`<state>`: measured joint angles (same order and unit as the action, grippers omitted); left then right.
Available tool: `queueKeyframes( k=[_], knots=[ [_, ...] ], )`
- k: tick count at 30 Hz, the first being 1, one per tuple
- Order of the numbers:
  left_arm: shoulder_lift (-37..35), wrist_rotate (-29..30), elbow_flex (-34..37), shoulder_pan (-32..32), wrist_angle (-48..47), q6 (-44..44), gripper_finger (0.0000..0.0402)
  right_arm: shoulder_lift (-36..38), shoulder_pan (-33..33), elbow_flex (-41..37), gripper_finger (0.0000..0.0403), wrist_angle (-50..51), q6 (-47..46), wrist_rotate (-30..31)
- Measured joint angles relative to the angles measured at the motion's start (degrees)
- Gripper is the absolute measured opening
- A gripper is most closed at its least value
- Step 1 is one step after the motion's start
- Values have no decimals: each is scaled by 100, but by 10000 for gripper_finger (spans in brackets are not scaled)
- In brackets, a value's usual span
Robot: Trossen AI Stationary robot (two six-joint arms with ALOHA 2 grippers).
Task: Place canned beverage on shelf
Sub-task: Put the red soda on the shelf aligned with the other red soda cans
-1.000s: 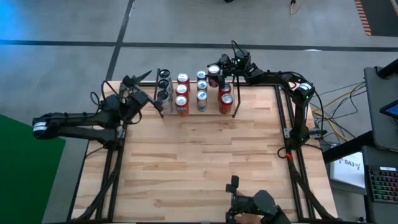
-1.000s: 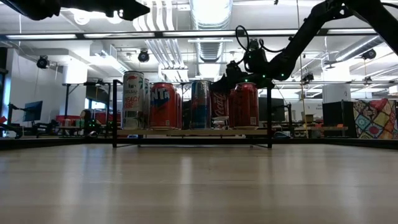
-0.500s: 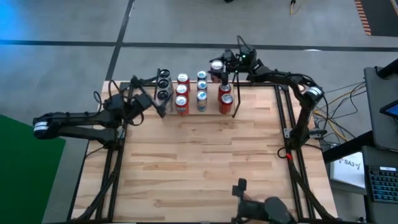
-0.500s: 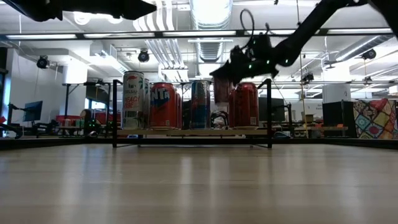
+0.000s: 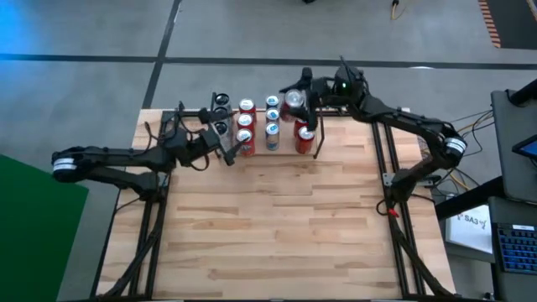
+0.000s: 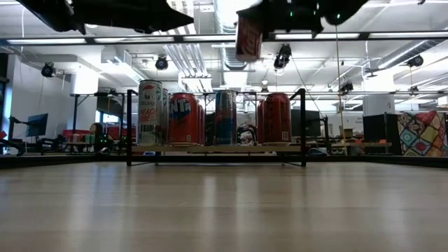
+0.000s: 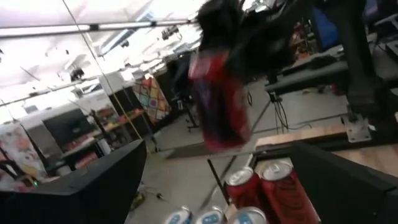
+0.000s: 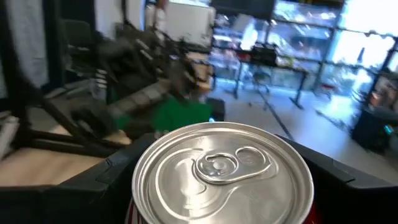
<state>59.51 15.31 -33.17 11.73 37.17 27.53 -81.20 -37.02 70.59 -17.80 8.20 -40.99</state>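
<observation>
- We see the right gripper (image 5: 299, 91) clamped on a red can (image 5: 293, 101), its fingers closed against the can's sides.
- The can hangs in the air above the shelf (image 6: 215, 149), over its right end.
- The left gripper (image 5: 225, 144) sits by the shelf's left end, jaws wide apart, holding nothing.
- Other cans (image 6: 184, 118) stand on the shelf.

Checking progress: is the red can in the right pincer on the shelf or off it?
Off. The red can hangs in the right pincer, high above the shelf and its standing cans.
</observation>
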Motion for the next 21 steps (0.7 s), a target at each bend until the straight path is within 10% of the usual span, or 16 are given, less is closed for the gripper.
queueKeyframes(
  k=[21],
  knots=[
    [1766, -2049, -635, -5, 742, -926, 384, -203, 2312, -59, 284, -130, 927, 1987]
  ],
)
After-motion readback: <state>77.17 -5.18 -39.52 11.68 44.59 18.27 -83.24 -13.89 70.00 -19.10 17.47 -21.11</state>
